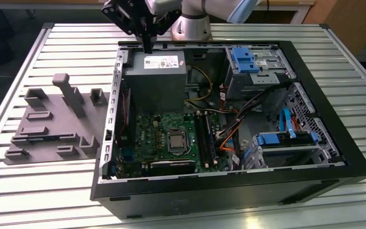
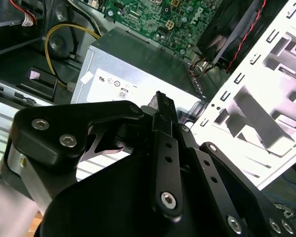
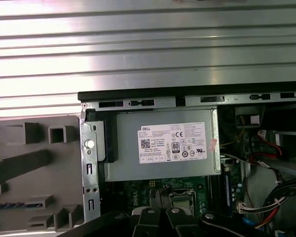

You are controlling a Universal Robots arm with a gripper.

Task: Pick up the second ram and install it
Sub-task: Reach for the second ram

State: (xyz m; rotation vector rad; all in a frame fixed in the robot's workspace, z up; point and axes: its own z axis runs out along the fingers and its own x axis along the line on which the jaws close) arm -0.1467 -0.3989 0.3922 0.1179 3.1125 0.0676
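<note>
Fingers (image 2: 164,133): pressed together, holding nothing, over the power supply (image 1: 154,83).
Second ram (image 3: 17,203): edge-up in a grey holder (image 3: 59,173) slot beside the case (image 1: 234,191); long axis points toward the case wall.
First wrist view: ram's blue-green edge.
Exterior view: whole holder on the table (image 1: 17,191), motherboard (image 1: 164,138).

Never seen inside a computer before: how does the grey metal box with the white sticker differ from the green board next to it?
The grey metal box is plain and closed; the green board is bare, crowded with small parts. The box stands tall; the board lies flat. Both sit inside the black case.
</note>
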